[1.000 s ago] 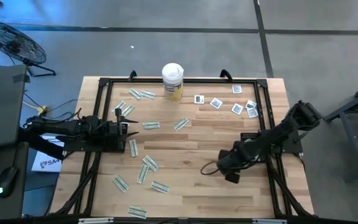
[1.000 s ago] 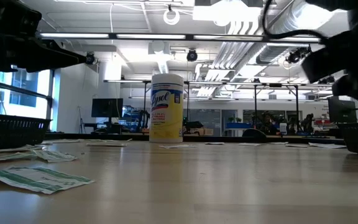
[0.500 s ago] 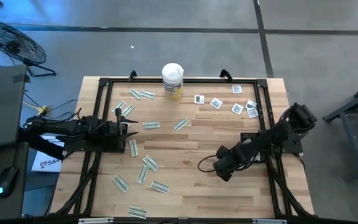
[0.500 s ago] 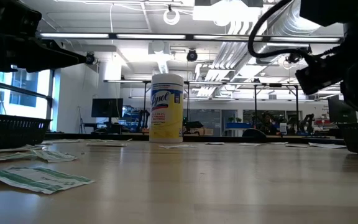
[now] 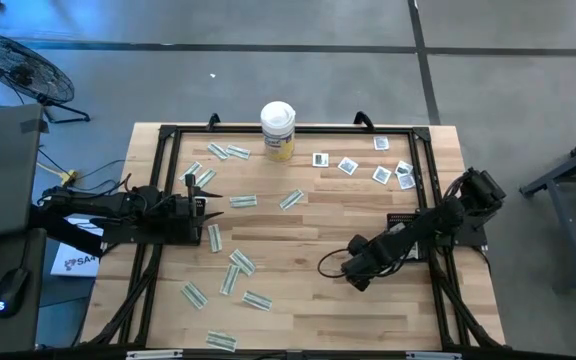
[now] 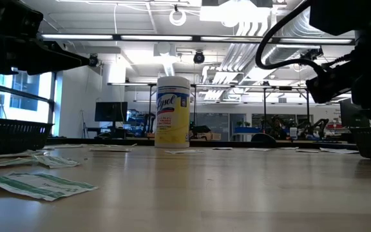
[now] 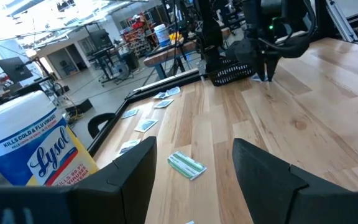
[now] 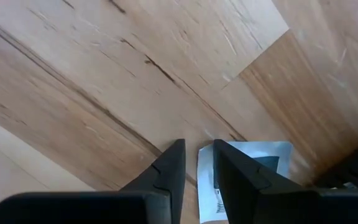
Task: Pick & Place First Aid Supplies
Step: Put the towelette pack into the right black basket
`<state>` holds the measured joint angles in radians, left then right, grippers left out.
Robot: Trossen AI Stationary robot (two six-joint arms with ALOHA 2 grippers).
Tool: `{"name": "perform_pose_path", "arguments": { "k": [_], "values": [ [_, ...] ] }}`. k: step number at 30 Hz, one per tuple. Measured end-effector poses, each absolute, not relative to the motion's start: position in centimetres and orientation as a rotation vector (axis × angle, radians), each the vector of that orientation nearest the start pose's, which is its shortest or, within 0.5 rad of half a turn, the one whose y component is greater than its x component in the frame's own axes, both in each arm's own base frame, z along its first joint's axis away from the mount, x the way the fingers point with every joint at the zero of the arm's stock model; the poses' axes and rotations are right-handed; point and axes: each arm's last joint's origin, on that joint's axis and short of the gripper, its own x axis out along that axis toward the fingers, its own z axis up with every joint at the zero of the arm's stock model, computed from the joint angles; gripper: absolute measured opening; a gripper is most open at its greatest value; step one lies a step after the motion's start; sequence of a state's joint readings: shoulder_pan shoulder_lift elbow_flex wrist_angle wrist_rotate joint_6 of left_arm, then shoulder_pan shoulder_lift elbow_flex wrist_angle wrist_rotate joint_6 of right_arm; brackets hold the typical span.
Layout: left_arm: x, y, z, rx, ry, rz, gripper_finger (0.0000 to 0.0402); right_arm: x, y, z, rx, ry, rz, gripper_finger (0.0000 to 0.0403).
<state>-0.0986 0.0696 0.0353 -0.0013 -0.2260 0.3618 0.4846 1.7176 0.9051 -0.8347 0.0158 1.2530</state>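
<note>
One white square packet [image 8: 248, 167], on the table between right fingers [image 8: 199, 168]

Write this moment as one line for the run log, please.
left gripper: open, idle at left side | right gripper: closing on white square packet, at table surface | canister: upright, far edge

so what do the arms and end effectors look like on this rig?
Both arms are matte black, built of jointed segments. The left end effector has two broad, flat, wedge-shaped black fingers. The right end effector has the same dark fingers, and a black cable loops off the right arm near its wrist. No readable markings.
</note>
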Motion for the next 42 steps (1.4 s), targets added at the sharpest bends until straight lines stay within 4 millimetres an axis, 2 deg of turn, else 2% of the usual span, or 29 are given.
{"name": "perform_pose_path", "arguments": {
  "k": [4, 10, 16, 20, 33, 42],
  "values": [
    [10.0, -0.3, 17.0, 0.367, 0.058, 0.119, 0.0206, 23.3, 12.2, 13.1, 0.551, 1.526, -0.668, 0.0061],
    [10.0, -0.3, 17.0, 0.367, 0.058, 0.119, 0.0206, 23.3, 12.2, 13.1, 0.552, 1.524, -0.666, 0.0006],
    [10.0, -0.3, 17.0, 0.367, 0.058, 0.119, 0.0206, 23.3, 12.2, 13.3, 0.544, 1.514, -0.66, 0.0006],
    [10.0, -0.3, 17.0, 0.367, 0.058, 0.119, 0.0206, 22.9, 11.9, 14.1, 0.534, 1.484, -0.655, 0.0003],
    [10.0, -0.3, 17.0, 0.367, 0.058, 0.119, 0.0206, 21.2, 10.8, 20.1, 0.612, 1.277, -0.535, 0.0002],
    [10.0, -0.3, 17.0, 0.367, 0.058, 0.119, 0.0206, 18.4, 9.0, 24.3, 0.639, 1.129, -0.507, 0.0001]
  ]
}}
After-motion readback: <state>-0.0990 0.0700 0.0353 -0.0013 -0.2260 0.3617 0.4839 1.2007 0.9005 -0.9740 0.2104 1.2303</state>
